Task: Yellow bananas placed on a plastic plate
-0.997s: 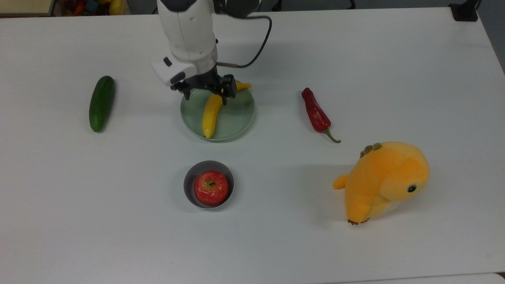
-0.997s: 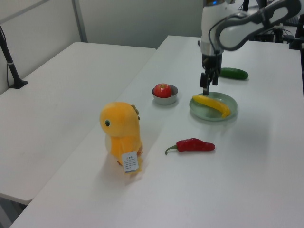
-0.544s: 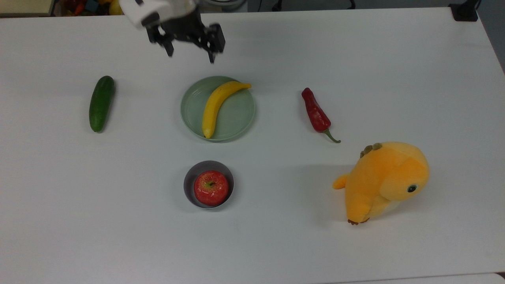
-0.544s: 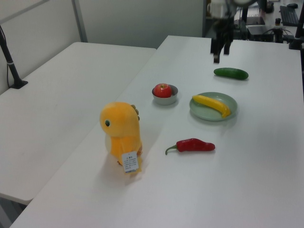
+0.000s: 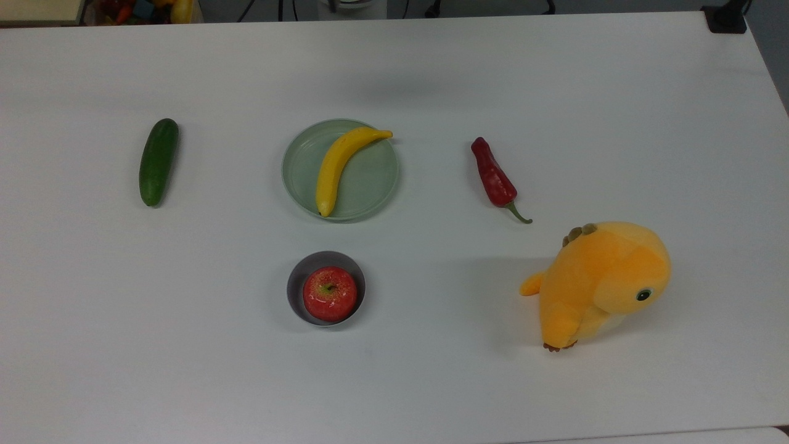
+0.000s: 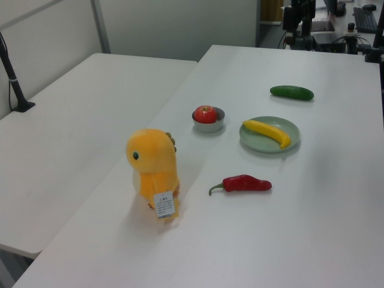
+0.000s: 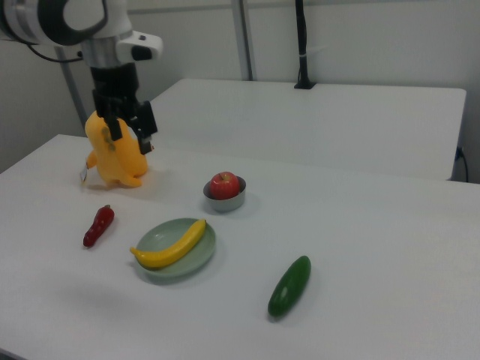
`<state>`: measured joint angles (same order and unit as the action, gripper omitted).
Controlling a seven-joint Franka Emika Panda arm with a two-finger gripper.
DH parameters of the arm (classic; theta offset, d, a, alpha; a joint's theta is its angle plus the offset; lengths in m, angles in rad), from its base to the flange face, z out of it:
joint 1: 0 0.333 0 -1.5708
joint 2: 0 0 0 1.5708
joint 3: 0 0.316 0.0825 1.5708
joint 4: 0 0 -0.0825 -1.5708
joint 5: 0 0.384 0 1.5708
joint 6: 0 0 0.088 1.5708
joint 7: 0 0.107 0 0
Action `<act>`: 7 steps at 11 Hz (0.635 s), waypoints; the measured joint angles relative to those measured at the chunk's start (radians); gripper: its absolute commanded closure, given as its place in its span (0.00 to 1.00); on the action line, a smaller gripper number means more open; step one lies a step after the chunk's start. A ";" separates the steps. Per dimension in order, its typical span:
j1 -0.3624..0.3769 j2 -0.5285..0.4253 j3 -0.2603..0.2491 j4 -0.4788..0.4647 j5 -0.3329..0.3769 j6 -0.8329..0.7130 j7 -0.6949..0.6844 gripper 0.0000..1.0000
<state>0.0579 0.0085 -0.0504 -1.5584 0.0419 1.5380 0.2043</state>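
The yellow banana (image 5: 336, 168) lies curved across the pale green plastic plate (image 5: 370, 179), its stem tip over the rim toward the top view's upper right. In the left view the banana (image 6: 267, 132) rests on the plate (image 6: 258, 142). The right view has the banana (image 7: 171, 246) and the plate (image 7: 191, 262) low in the middle. My gripper (image 7: 131, 142) hangs high above the table in the right view's upper left, well away from the plate. It is open and holds nothing.
A dark green cucumber (image 5: 158, 161) lies on the top view's left and a red chili pepper (image 5: 493, 179) to the plate's right. A grey bowl (image 5: 294, 290) holds a red apple (image 5: 329, 294). An orange plush toy (image 5: 601, 283) stands at the lower right.
The open gripper rose off the banana and drew back from the plate, leaving the top view. The banana stayed on the plate.
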 measured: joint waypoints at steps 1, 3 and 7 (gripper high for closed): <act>0.001 -0.011 0.030 0.000 0.000 -0.001 0.012 0.00; 0.006 -0.032 0.072 -0.002 0.000 -0.001 0.021 0.00; 0.034 -0.049 0.077 -0.033 0.000 0.020 -0.001 0.00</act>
<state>0.0914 -0.0405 0.0269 -1.5915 0.0415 1.5579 0.2035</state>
